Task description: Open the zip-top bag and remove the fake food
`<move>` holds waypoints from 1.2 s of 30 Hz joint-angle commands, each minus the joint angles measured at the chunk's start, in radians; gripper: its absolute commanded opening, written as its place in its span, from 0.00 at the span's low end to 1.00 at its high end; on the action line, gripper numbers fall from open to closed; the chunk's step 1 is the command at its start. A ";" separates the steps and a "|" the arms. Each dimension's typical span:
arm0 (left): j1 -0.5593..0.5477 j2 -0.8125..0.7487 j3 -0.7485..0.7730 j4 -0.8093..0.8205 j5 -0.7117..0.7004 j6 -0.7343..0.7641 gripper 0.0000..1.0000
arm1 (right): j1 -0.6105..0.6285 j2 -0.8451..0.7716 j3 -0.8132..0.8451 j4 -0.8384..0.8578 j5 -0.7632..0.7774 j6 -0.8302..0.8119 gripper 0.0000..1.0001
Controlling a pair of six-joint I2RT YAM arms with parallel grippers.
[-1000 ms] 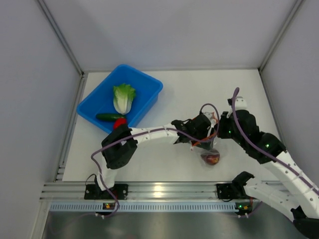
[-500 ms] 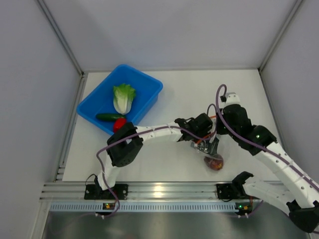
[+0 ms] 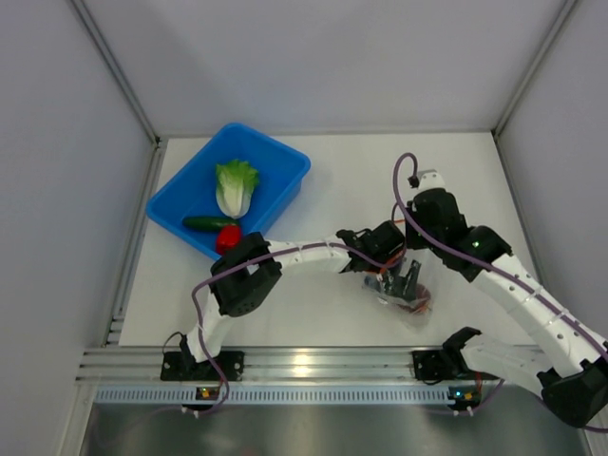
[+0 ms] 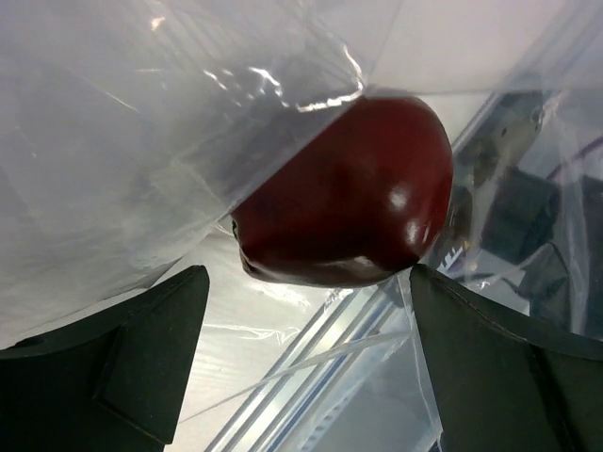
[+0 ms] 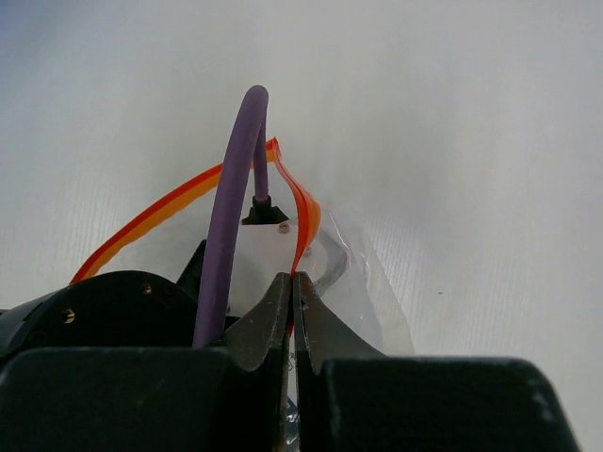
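Observation:
The clear zip-top bag (image 3: pixel 418 310) lies on the table near the front, right of centre. A dark purple-red round piece (image 3: pixel 408 298) is inside it. My left gripper (image 3: pixel 396 283) is open and pushed into the bag; in the left wrist view the dark red piece (image 4: pixel 349 193) sits just ahead of the spread fingers (image 4: pixel 141 363), with bag plastic (image 4: pixel 113 141) all around. My right gripper (image 3: pixel 412 253) is shut on the bag's orange-red zipper strip (image 5: pixel 306 202) and holds the mouth up. The lettuce (image 3: pixel 235 186), cucumber (image 3: pixel 209 223) and red pepper (image 3: pixel 227 237) lie in the blue bin.
The blue plastic bin (image 3: pixel 285 161) stands at the back left of the table. Grey walls close the left, back and right sides. A metal rail (image 3: pixel 304 363) with both arm bases runs along the front edge.
My right arm has swung left, keeping its hold on the bag's mouth. My left gripper has moved right and toward the front, into the bag, next to the dark red piece.

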 commanded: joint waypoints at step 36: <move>-0.093 -0.189 0.020 -0.088 -0.651 0.136 0.98 | -0.021 -0.156 -0.186 0.328 -0.377 0.204 0.00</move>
